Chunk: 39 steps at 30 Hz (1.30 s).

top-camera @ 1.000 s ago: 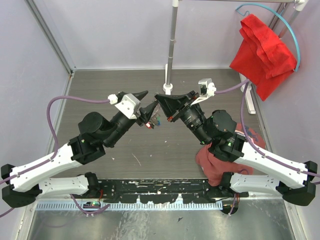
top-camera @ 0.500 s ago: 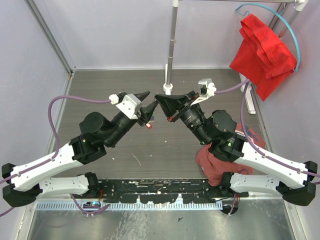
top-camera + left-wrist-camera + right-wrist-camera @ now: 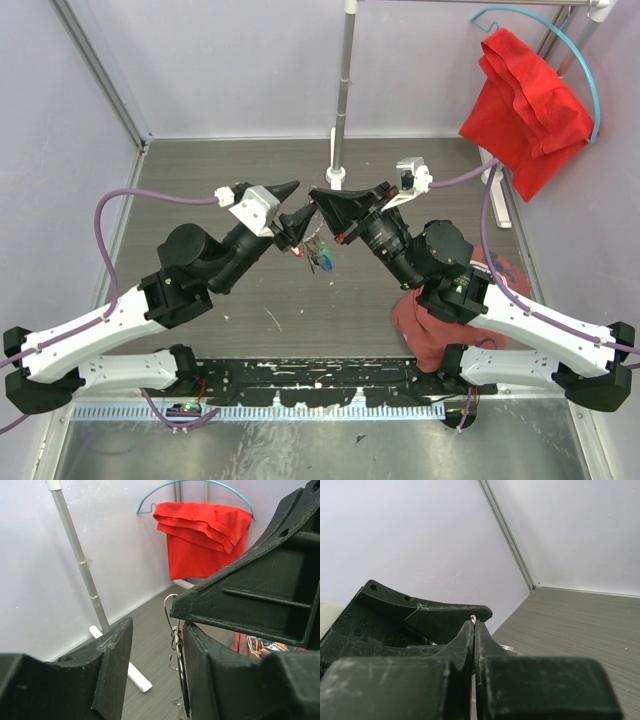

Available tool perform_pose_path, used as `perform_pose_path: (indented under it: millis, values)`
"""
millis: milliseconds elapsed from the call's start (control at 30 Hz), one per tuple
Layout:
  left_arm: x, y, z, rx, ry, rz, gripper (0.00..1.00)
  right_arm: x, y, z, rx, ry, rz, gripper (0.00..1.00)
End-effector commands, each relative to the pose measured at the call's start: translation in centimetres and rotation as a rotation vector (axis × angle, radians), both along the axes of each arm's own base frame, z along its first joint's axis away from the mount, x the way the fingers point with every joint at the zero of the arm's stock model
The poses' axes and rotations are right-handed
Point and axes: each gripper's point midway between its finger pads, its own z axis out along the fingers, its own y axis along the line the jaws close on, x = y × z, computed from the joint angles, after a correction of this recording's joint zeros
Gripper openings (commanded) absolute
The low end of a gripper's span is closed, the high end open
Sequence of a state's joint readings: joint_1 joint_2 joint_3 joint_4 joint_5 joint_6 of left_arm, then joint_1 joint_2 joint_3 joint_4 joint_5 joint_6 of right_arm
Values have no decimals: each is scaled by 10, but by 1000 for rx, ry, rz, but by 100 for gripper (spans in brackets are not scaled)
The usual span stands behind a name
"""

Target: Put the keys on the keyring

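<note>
Both grippers meet above the middle of the table. My right gripper (image 3: 318, 198) is shut on the thin wire keyring (image 3: 168, 611); in the right wrist view (image 3: 474, 622) only a metal tip shows between its pressed fingers. A small bunch of keys (image 3: 318, 258) with green, blue and red heads hangs below the two gripper tips. My left gripper (image 3: 292, 206) is open. In the left wrist view (image 3: 157, 630) the wire loop and a dark ring lie against its right finger (image 3: 215, 680), under the right gripper's black fingers (image 3: 250, 595). The keys' heads are hidden there.
A thin metal pole on a white foot (image 3: 340, 100) stands behind the grippers. A red cloth on a blue hanger (image 3: 525, 95) hangs at the back right. Another reddish cloth (image 3: 425, 320) lies under my right arm. Walls close the left and back.
The key bunch was tucked against the left gripper's tip; it now hangs lower and further right, in plain sight. Both arms have barely moved.
</note>
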State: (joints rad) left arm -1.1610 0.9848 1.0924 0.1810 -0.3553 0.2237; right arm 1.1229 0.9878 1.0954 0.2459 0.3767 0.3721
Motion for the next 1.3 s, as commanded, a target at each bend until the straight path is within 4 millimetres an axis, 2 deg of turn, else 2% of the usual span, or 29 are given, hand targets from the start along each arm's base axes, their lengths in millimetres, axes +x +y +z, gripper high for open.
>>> perform_pose_path:
  millis: [0, 233, 267, 367, 400, 567, 667, 800, 933, 1133, 1200, 1233, 1267]
  values:
    - [-6, 8, 34, -107, -27, -14, 50, -6, -10, 26, 83, -33, 7, 1]
    - [-5, 9, 37, -115, -21, -10, 30, -6, -7, 23, 71, -31, 13, 1]
    - [-5, 10, 38, -116, -20, -7, 26, -6, -7, 22, 69, -30, 14, 1]
    - [-5, 12, 39, -114, -14, 2, 3, -7, -7, 23, 65, -34, 16, 1]
    - [-5, 13, 39, -113, -14, 3, 0, -8, -8, 23, 64, -36, 17, 4]
    - [-5, 13, 36, -70, -22, 2, 0, -13, -17, 32, 62, -64, 15, 35]
    - [-4, 14, 30, -24, -26, 9, 0, -15, -31, 43, 65, -81, -14, 45]
    - [-5, 16, 22, 38, -37, 13, 0, -16, -48, 51, 43, -85, -49, 48]
    - [-7, 16, 13, 103, -61, 6, 0, -13, -58, 50, -6, -47, -86, 48]
    - [-8, 19, 7, 151, -98, 6, 0, -2, -58, 33, -136, 68, -141, 44]
    - [-6, 21, 4, 169, -95, 19, 0, 3, -59, 26, -174, 130, -170, 42]
    - [-5, 22, 3, 172, -93, 27, 0, 8, -57, 15, -214, 162, -193, 41]
    - [-4, 23, 2, 176, -89, 33, 0, 11, -58, 14, -232, 179, -206, 39]
